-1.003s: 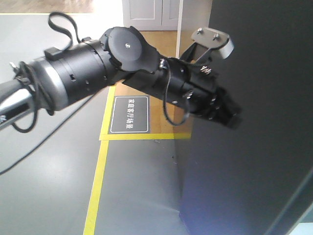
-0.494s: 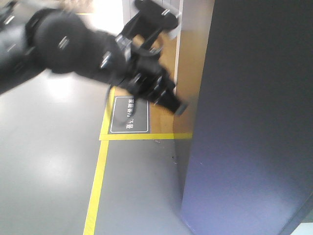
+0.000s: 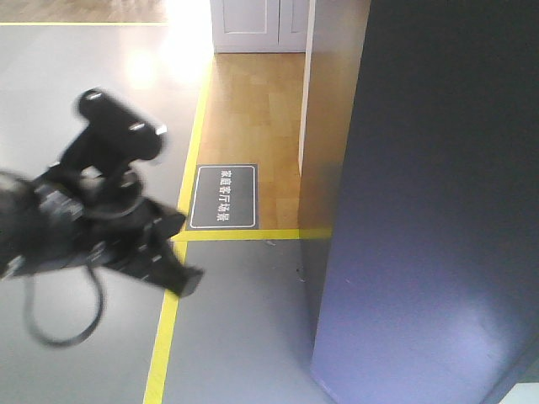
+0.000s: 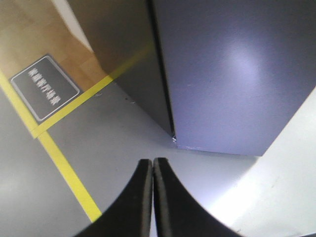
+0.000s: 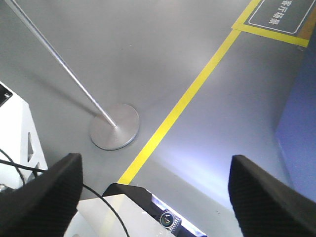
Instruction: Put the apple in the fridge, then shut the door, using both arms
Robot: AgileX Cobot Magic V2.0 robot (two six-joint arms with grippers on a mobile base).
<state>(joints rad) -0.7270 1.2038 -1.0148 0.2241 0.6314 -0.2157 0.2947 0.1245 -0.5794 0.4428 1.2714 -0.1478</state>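
Fridge (image 3: 333,210) stands at right, door (image 4: 232,74) flush shut. Left gripper (image 4: 152,165) is low, clear of it, fingers pressed together, empty. Right gripper (image 5: 155,163) is spread wide over the grey floor (image 5: 148,59).

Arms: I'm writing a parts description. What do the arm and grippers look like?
The arm is thick and black, with a looping black cable and a black block on top. The left gripper has smooth curved black fingers; the right gripper has black fingers with finely textured faces.
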